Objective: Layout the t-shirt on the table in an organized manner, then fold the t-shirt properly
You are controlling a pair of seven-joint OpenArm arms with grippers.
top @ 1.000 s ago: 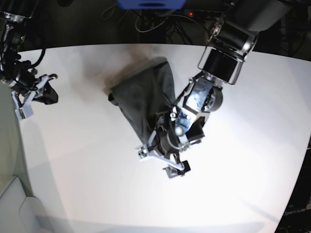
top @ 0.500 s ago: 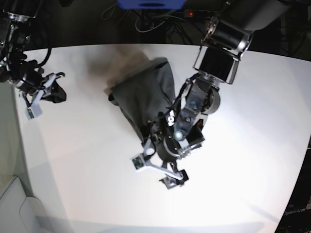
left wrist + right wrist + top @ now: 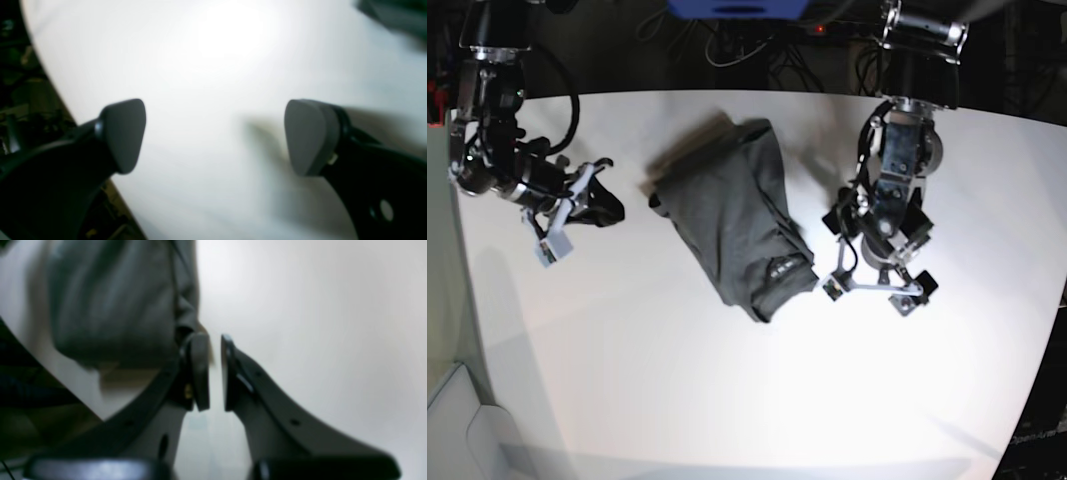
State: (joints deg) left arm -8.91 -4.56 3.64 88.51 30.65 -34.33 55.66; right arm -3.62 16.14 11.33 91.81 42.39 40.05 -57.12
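Observation:
The dark grey t-shirt [image 3: 732, 215] lies bunched in a long crumpled heap on the white table [image 3: 677, 380], running from the back centre toward the middle. To the right of its lower end, my left gripper [image 3: 869, 295] hovers open and apart from the cloth. In the left wrist view the left gripper [image 3: 213, 136] spans only bare table [image 3: 217, 60], and a corner of the t-shirt [image 3: 393, 16] shows at top right. My right gripper [image 3: 609, 210] is left of the shirt, pointing at it. The right gripper [image 3: 215, 370] has its jaws almost together with nothing between them, just short of the t-shirt [image 3: 113, 300].
Cables and a blue object [image 3: 737, 8] sit in the dark behind the table's far edge. A pale grey surface [image 3: 447, 420] lies off the near left corner. The table's rounded edge [image 3: 66, 106] runs close to the left gripper's left finger [image 3: 123, 133].
My left arm has drawn back off the shirt's lower end to the right, staying open. My right arm has travelled from the table's left edge toward the shirt.

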